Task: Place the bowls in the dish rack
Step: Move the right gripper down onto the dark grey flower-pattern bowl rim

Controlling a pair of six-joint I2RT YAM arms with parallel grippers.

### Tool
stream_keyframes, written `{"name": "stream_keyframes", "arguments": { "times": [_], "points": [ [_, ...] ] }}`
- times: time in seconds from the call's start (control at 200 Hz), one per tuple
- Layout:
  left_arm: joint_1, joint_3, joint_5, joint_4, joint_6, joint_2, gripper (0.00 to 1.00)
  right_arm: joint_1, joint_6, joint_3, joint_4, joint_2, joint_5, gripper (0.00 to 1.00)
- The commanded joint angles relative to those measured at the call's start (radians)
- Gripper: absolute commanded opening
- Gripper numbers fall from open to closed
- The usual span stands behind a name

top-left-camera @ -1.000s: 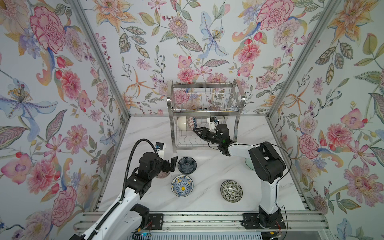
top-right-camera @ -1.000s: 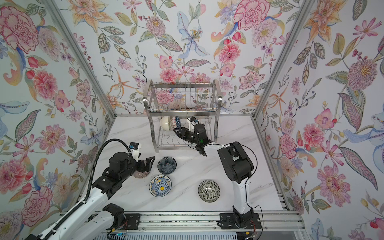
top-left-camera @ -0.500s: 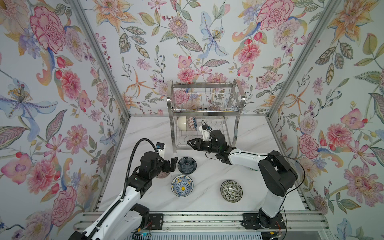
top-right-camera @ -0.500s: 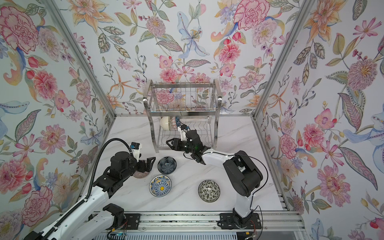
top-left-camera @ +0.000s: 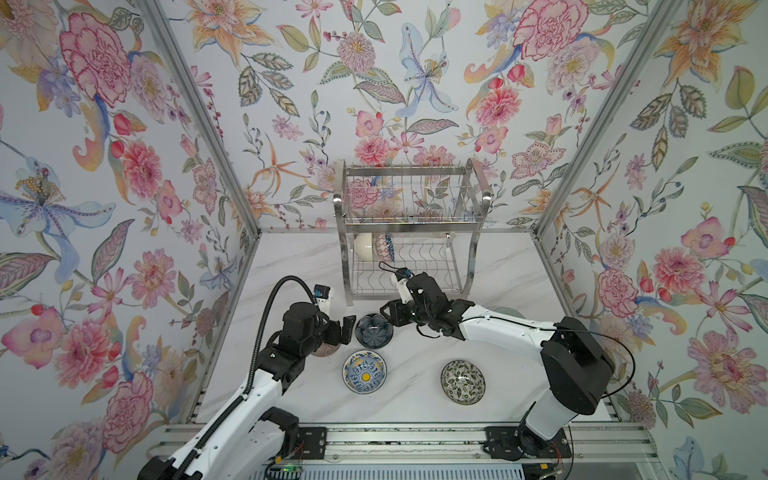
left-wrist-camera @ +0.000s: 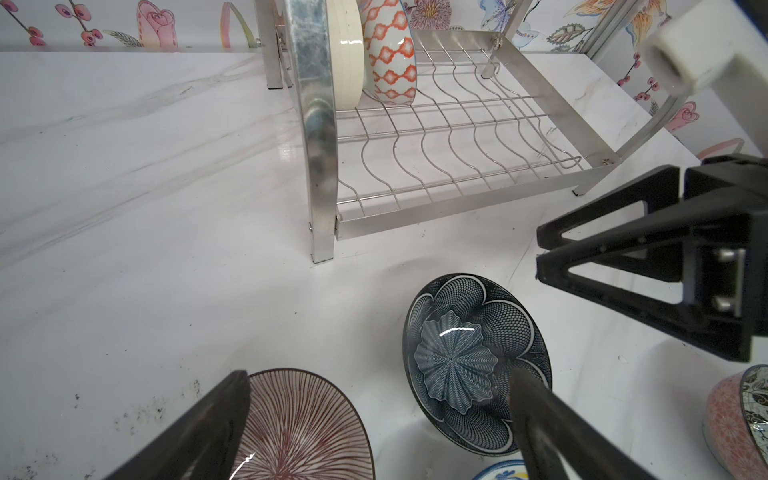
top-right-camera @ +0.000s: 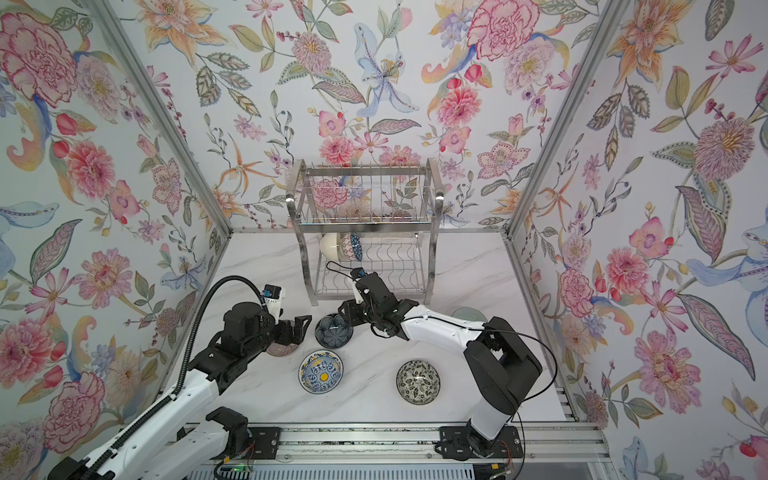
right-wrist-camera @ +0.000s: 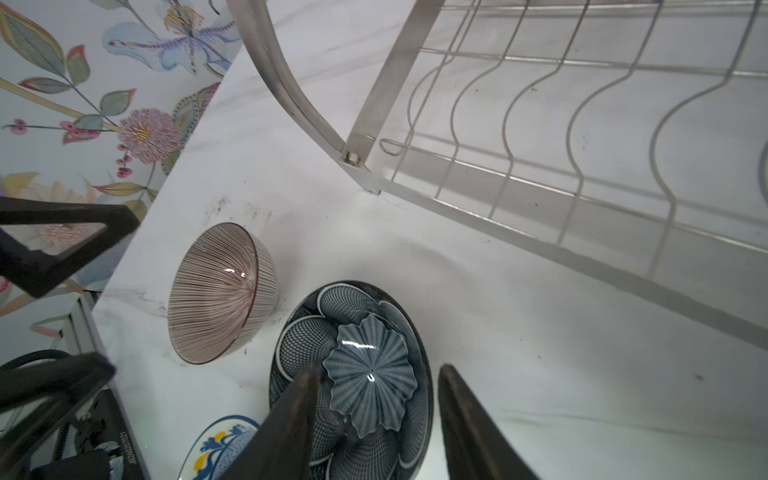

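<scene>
A: Bowls in the dish rack?
B: Two, lower shelf; five on the table.
A: And the arms?
B: Left jaws wide open by the mauve bowl; right jaws open, empty, over the navy bowl.

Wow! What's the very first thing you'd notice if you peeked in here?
The giant flowery wallpaper on every wall grabs you first. Next comes the shiny dish rack at the back of the white table, with a cream bowl and a lattice bowl standing on edge in its lower shelf. In front of it, the left gripper and right gripper, both open, face each other across a dark navy flower-shaped bowl.
</scene>
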Motion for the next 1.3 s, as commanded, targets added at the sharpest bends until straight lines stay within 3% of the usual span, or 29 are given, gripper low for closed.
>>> {"name": "stream_keyframes", "arguments": {
  "times": [0.0, 0.55, 0.906, 1.296],
  "points": [
    [-0.009, 0.03, -0.011, -0.011, 0.011, 0.008, 0.99, 0.029, -0.05, 0.022, -0.138, -0.023, 0.105, 0.48],
    [-0.008, 0.031, -0.024, -0.017, 0.013, -0.004, 0.99, 0.108, -0.056, 0.219, -0.401, 0.16, 0.284, 0.46],
    [-0.008, 0.031, -0.03, -0.018, 0.015, -0.008, 0.99, 0.119, 0.0, 0.246, -0.401, 0.22, 0.252, 0.41],
    [-0.008, 0.031, -0.03, -0.02, 0.014, -0.015, 0.99, 0.106, 0.042, 0.242, -0.399, 0.229, 0.26, 0.11]
  ]
}}
